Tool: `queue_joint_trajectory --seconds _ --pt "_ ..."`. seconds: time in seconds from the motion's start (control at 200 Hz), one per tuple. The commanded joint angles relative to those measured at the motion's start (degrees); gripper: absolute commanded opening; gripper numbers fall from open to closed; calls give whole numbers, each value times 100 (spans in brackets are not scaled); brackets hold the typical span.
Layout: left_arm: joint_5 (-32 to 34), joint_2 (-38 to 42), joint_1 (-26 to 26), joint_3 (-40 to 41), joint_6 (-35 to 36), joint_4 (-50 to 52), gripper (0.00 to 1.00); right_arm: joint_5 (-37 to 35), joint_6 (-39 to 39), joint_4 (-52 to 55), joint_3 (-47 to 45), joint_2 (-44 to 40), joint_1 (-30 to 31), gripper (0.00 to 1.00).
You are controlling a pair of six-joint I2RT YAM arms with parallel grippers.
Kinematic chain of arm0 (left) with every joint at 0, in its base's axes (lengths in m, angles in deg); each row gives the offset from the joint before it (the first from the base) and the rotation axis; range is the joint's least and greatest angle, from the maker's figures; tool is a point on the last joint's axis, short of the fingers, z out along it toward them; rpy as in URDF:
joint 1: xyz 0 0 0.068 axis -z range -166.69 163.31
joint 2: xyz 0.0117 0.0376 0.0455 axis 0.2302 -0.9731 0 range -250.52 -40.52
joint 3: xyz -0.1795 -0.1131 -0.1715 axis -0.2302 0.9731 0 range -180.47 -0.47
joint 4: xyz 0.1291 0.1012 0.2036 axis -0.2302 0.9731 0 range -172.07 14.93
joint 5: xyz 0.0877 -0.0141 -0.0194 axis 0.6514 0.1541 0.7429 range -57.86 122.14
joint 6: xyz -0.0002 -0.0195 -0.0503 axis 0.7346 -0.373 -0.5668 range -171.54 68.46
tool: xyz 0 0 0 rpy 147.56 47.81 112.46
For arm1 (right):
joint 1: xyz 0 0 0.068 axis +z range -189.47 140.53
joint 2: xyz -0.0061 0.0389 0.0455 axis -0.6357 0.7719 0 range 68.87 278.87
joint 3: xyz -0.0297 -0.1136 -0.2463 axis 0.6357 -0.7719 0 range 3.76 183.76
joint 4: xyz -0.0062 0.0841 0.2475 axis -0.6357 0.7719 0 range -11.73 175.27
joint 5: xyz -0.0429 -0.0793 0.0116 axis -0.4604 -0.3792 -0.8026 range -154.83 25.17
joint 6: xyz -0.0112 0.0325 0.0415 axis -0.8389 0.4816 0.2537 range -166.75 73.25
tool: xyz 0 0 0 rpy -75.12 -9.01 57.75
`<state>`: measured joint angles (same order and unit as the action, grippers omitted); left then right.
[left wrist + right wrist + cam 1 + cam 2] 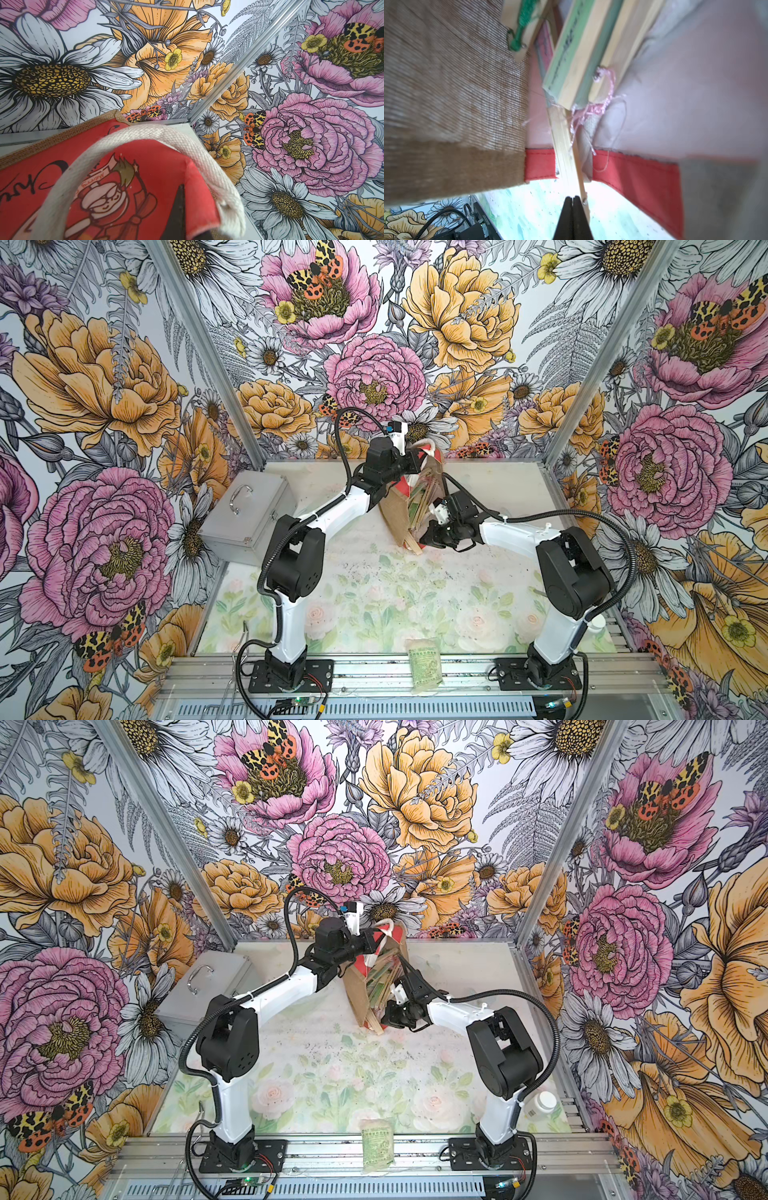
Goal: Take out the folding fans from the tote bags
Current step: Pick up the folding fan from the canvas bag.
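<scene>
**Fans Poke From the Tilted Bag**

The folding fans (415,510) lie bundled inside the tote bag (392,516). Their ends stick out of its mouth, which faces the near side of the counter (374,605). In the right wrist view a green fan (571,62) sits within the mouth with a pink tassel beside it, and a pale fan (564,158) reaches out past the red rim.

The right pincer (572,200) is at that mouth with its jaws pressed together. The pale fan's riveted end lies just beside them, not between them.

The bag is tilted with its far end raised, and there the left pincer (417,462) is clamped on the bag's upper edge. In the left wrist view the red printed cloth and the white rope handle (145,133) fill the foreground.

A grey metal case (245,514) stands on the left arm's side of the bag. A green packet (424,664) lies at the counter's near edge.
</scene>
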<state>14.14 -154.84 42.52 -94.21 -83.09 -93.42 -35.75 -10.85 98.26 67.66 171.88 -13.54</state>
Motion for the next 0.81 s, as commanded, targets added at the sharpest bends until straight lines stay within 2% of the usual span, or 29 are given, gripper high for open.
queue_joint_trajectory --seconds 0.0,0.26,0.801 --pt "161 -29 -64 -171 -48 -3 0 -255 -308 24 55 -252 65 8" --pt "109 -11 -50 -198 -87 45 0 -1132 -660 -10 477 -28 496 21" --pt "32 67 -43 -325 -268 220 0 -1416 -797 -223 528 342 738 38"
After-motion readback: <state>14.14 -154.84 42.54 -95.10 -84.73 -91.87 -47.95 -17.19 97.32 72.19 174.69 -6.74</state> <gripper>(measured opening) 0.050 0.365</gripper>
